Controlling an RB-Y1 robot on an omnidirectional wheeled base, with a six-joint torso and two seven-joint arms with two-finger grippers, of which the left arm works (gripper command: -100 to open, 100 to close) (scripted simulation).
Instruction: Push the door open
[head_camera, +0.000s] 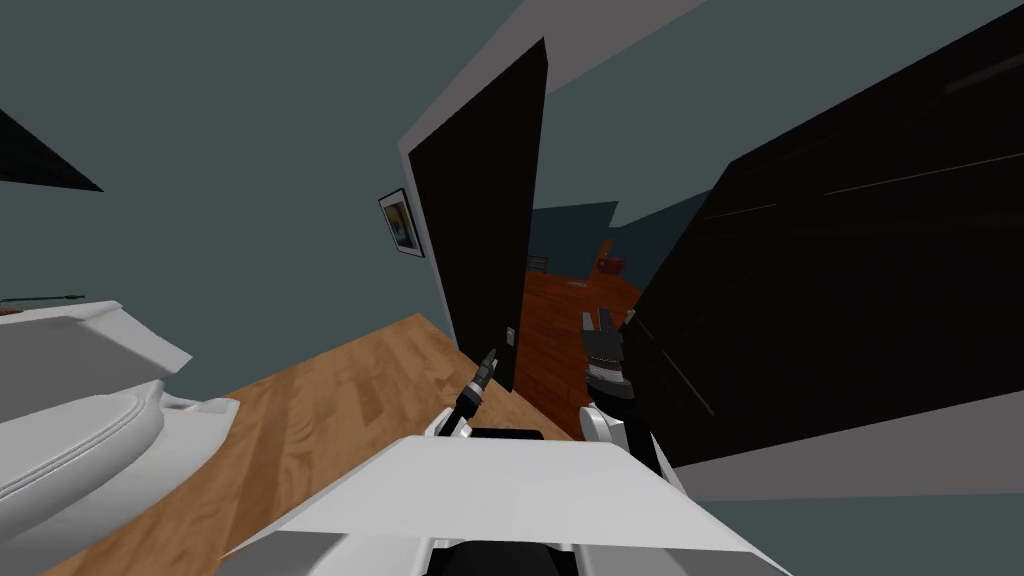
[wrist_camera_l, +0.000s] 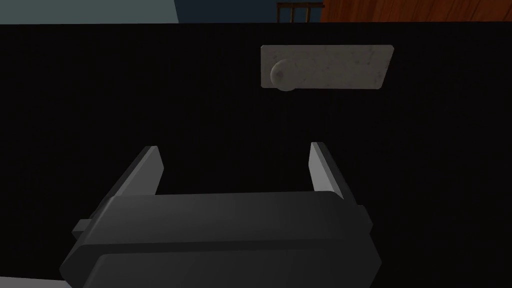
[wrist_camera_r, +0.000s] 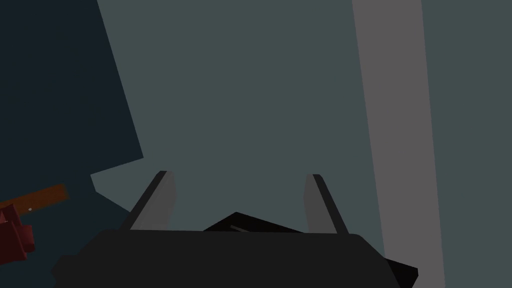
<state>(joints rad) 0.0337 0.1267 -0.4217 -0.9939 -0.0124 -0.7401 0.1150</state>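
Left hand (wrist_camera_l: 235, 147) spread before black door (wrist_camera_l: 125, 90), knob (wrist_camera_l: 283, 75) near

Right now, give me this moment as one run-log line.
door: black, ajar | left claw: open, facing door near knob | right claw: open, off the door | contact: cannot tell

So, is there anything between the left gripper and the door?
Nothing visible does. The open left gripper faces the bare black door directly, with its fingers apart from the knob.
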